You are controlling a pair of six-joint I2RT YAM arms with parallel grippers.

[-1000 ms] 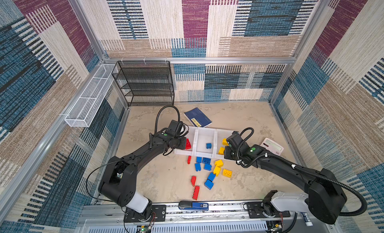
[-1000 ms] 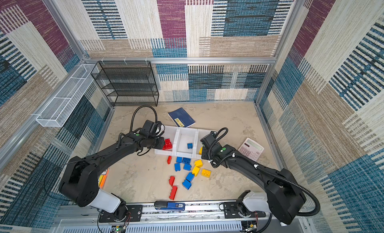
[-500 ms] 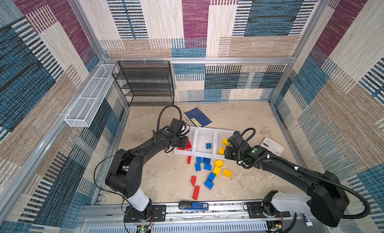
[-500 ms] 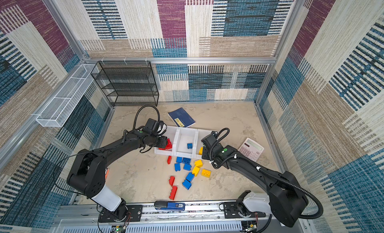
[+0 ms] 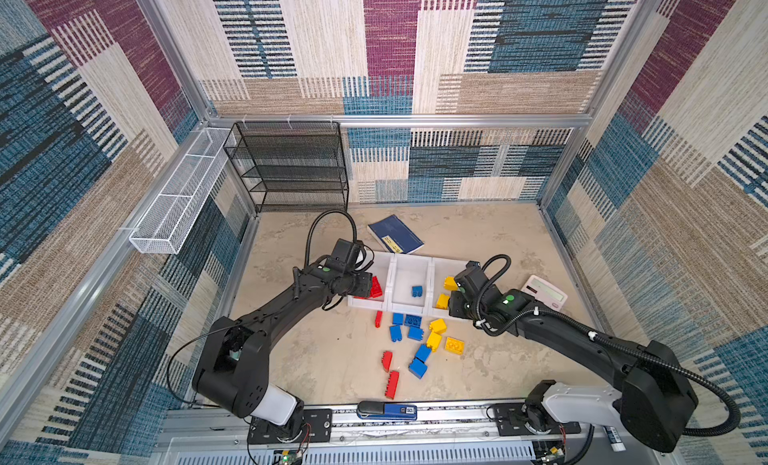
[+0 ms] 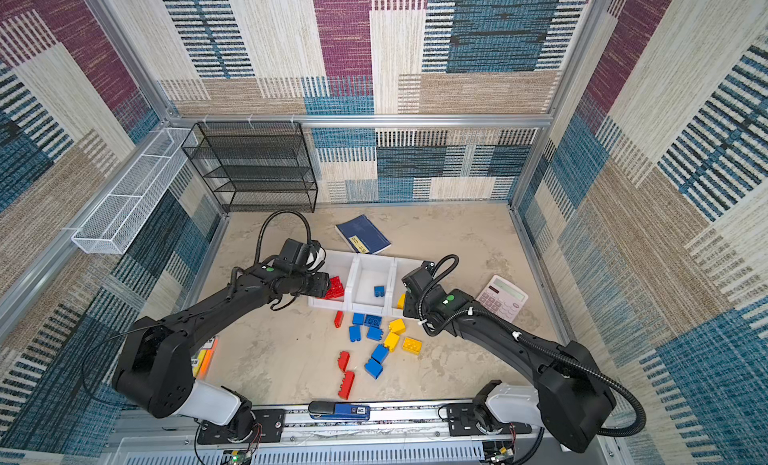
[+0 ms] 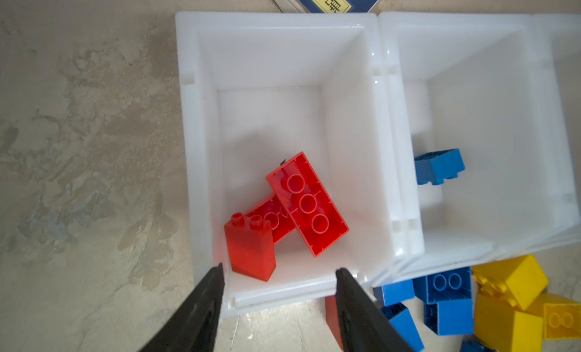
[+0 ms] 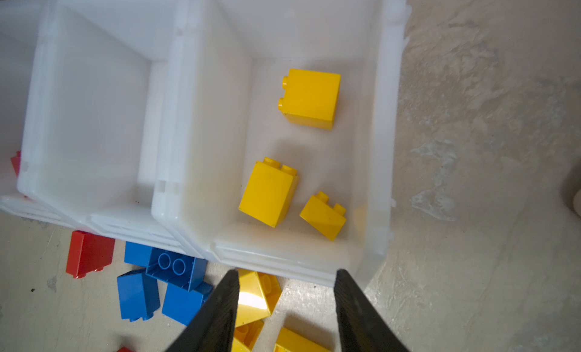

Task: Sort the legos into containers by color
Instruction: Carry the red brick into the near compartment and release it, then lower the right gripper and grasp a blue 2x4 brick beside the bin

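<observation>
The left gripper point(image 7: 278, 271) is open and holds nothing. It hangs over the near edge of the containers point(image 7: 380, 83), with the red legos point(image 7: 306, 204) in the end bin just past its tips. The right gripper point(image 8: 284, 273) is open and empty too, over the other end bin, where three yellow legos point(image 8: 267, 193) lie.

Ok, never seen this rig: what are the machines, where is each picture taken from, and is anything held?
Two black robot arms, each ending in a two-fingered gripper. The two wide pictures come from two overhead cameras; each close-up from a camera on an arm's wrist. On the table stand three joined white bins: red bricks in one end bin, one blue brick in the middle, yellow bricks at the other end. Loose bricks, a blue booklet, a calculator and a stapler lie nearby. The left gripper and right gripper are open, holding nothing.
</observation>
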